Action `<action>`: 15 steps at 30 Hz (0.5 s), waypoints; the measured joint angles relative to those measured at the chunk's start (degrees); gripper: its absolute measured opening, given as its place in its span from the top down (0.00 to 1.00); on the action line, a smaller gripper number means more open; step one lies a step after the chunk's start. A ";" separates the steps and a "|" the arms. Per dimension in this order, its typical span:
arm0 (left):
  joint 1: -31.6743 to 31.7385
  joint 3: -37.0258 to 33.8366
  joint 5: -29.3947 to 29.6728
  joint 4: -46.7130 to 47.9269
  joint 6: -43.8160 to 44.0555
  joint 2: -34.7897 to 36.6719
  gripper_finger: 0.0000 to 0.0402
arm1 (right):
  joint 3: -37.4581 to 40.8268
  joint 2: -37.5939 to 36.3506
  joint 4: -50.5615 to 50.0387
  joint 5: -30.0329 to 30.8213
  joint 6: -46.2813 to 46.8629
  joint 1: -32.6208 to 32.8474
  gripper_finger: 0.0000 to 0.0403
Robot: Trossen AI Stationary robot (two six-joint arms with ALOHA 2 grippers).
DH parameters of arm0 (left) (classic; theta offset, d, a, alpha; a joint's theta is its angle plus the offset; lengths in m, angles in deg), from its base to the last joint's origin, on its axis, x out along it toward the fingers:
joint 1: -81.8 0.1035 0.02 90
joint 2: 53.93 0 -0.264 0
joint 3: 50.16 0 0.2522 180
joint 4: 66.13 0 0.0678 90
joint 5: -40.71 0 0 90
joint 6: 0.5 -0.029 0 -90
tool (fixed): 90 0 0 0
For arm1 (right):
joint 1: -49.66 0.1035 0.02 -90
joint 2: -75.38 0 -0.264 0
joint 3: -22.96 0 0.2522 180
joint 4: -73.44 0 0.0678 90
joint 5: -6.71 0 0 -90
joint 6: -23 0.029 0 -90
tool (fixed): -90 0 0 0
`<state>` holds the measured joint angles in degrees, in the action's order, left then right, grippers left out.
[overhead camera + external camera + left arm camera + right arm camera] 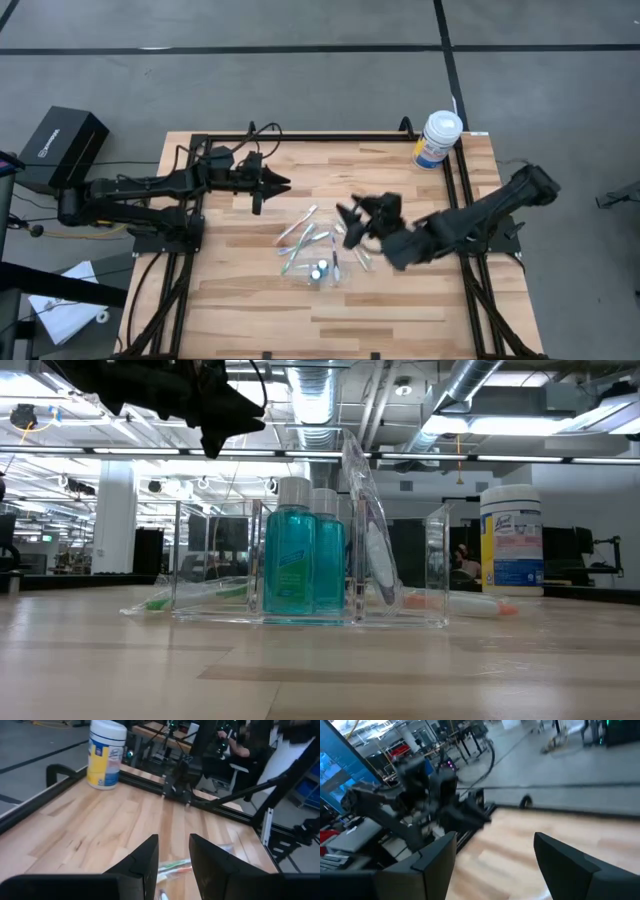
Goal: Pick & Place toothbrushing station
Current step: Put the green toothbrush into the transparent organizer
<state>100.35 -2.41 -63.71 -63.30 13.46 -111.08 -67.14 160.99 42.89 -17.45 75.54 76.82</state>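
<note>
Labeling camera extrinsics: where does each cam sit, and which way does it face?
High: overhead, straight down on the table; both arms show.
Low: table height, facing the clear container; an arm shows above.
Left wrist: behind the left claw, facing the white tub.
Right wrist: behind the open right claw, facing the left arm.
Shared: the tub, in high, low, left wrist.

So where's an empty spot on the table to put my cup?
The front strip of the table, below the clear container, looks bare. So does the back stretch between the left tool and the white tub. The middle is crowded: scattered toothbrushes, the container, and the right tool hovering beside them.
</note>
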 joint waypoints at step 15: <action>3.58 0.00 1.14 0.00 1.80 0.00 0.74 | 0.00 -13.23 -35.18 -24.77 -1.25 -15.70 0.37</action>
<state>103.94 -2.41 -62.57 -63.30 15.26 -111.08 -67.14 147.76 7.71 -42.22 74.28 61.12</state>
